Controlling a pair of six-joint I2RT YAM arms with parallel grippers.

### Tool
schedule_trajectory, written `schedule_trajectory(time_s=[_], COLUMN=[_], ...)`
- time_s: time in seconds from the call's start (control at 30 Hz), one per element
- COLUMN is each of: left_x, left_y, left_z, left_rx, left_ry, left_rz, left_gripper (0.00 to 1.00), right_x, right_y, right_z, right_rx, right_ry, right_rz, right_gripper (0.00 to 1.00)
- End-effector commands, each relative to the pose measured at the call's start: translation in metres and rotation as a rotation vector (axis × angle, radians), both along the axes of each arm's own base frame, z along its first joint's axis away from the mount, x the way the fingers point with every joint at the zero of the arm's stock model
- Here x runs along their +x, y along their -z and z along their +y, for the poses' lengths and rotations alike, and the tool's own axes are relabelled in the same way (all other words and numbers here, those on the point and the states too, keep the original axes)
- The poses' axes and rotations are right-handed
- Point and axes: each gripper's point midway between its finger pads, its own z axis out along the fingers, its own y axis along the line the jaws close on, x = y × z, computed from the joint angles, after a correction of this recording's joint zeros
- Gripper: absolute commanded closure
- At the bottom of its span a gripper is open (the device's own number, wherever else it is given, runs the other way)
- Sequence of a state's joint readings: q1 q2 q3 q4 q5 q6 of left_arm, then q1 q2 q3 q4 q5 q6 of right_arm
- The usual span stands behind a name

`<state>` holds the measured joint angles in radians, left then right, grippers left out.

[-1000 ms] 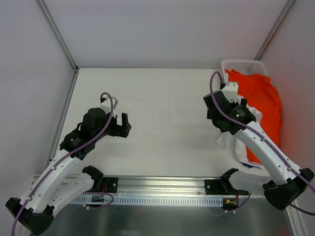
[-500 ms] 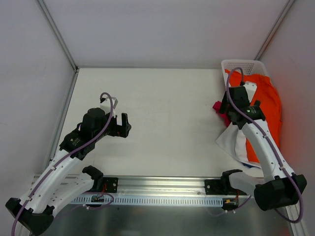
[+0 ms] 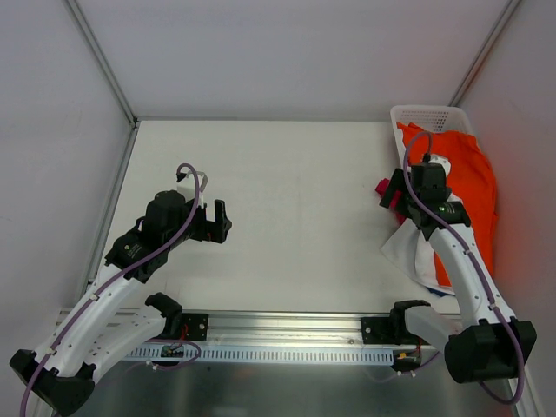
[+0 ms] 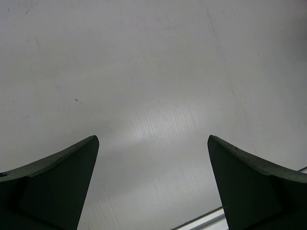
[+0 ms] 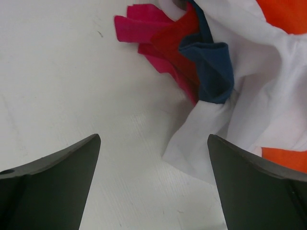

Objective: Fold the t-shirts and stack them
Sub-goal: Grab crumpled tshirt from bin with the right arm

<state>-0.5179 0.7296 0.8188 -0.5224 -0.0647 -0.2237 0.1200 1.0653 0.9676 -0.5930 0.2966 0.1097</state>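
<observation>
The t-shirts lay heaped at the counter's (image 3: 287, 191) right edge: orange t-shirt (image 3: 473, 182) spilling from the basket (image 3: 430, 115), with the white t-shirt (image 5: 268, 96), navy t-shirt (image 5: 213, 67) and magenta t-shirt (image 5: 144, 28) crumpled together. The right jaws hung wide open above them, empty. The left jaws gaped empty near the left edge.

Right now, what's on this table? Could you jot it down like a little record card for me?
Table: white, flat
Shirts: four, heaped at the right edge, none folded
Orange shirt: the largest, draped out of the basket
White shirt: crumpled, one corner on the table
Navy shirt: small bunch between white and magenta
Magenta shirt: pokes out toward the table's middle
Basket: white lattice, far right corner
Left gripper: open, over the table, holding nothing
Right gripper: open, above the heap's edge, holding nothing
</observation>
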Motion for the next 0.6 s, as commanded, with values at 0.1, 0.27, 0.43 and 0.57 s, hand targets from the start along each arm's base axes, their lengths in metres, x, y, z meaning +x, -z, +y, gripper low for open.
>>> schedule_trajectory(time_s=[0.1, 0.27, 0.43, 0.57], left_x=[0.000, 0.000, 0.000, 0.001], left_y=[0.000, 0.000, 0.000, 0.003], left_z=[0.002, 0.002, 0.002, 0.001], left_rx=[0.011, 0.012, 0.013, 0.016], left_ry=[-0.008, -0.006, -0.011, -0.008], left_rz=[-0.010, -0.007, -0.010, 0.001], left_gripper=[0.01, 0.01, 0.01, 0.01], right_x=[0.025, 0.037, 0.028, 0.020], right_y=[-0.060, -0.071, -0.053, -0.036], right_z=[0.002, -0.034, -0.081, -0.104], right_rx=[-0.014, -0.107, -0.096, 0.002], right_ry=[-0.036, 0.059, 0.224, 0.338], right_rz=[-0.178, -0.123, -0.093, -0.101], right_gripper=[0.01, 0.01, 0.00, 0.01])
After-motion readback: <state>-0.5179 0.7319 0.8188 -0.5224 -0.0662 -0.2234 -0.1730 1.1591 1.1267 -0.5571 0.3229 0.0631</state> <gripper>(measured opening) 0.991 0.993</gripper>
